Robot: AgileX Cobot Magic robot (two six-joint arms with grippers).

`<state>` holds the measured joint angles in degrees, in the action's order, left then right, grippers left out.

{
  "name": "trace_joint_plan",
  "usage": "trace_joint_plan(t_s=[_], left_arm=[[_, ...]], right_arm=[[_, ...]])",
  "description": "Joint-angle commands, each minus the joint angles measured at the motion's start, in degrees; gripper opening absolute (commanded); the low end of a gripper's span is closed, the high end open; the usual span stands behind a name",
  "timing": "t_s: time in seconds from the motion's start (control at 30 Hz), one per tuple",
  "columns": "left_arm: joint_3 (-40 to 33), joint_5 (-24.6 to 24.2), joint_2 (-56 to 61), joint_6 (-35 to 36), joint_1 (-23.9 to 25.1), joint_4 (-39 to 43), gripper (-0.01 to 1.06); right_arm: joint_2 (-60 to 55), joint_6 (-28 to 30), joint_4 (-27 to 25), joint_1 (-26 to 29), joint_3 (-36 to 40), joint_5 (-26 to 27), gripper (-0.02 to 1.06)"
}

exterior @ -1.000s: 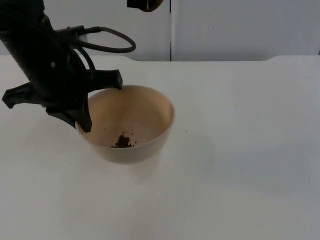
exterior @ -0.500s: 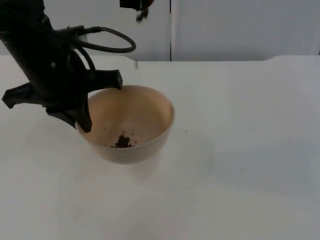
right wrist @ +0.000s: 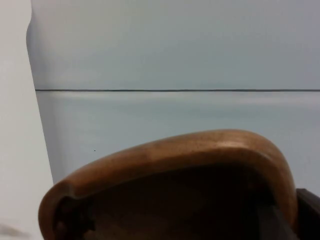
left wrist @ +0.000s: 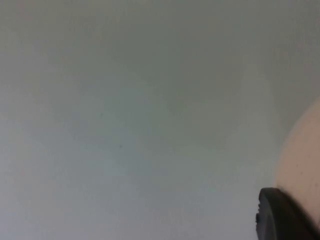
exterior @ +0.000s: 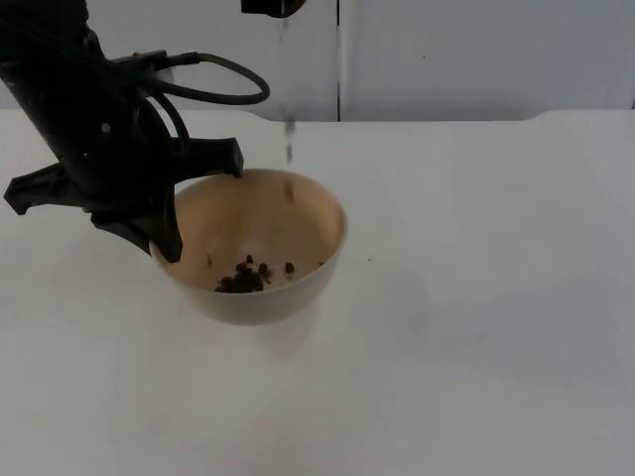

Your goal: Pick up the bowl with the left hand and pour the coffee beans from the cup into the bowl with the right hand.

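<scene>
I see my left gripper [exterior: 169, 213] clenched on the bowl's [exterior: 260, 248] nine o'clock rim; beans [exterior: 243, 278] lie inside. My right gripper grasps the tipped cup [right wrist: 170, 190].

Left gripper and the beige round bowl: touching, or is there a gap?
Touching. The top view shows the left gripper clamped on the rim of the beige round bowl, one black finger inside it.
</scene>
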<state>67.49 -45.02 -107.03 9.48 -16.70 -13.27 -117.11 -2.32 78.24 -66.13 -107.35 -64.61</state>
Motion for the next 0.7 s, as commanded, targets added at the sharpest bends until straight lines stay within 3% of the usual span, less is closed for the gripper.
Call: trace_joint_plan(t_s=[0.0,0.67], left_arm=[[0.15,0.35,0.05,0.44,0.16,-0.61,0.00],[0.15,0.35,0.05,0.44,0.16,-0.61,0.00]], right_arm=[[0.34,-0.45,0.94,-0.33,-0.04,0.14,0.00],[0.34,-1.47,0.71,-0.21,-0.04,0.36,0.00]])
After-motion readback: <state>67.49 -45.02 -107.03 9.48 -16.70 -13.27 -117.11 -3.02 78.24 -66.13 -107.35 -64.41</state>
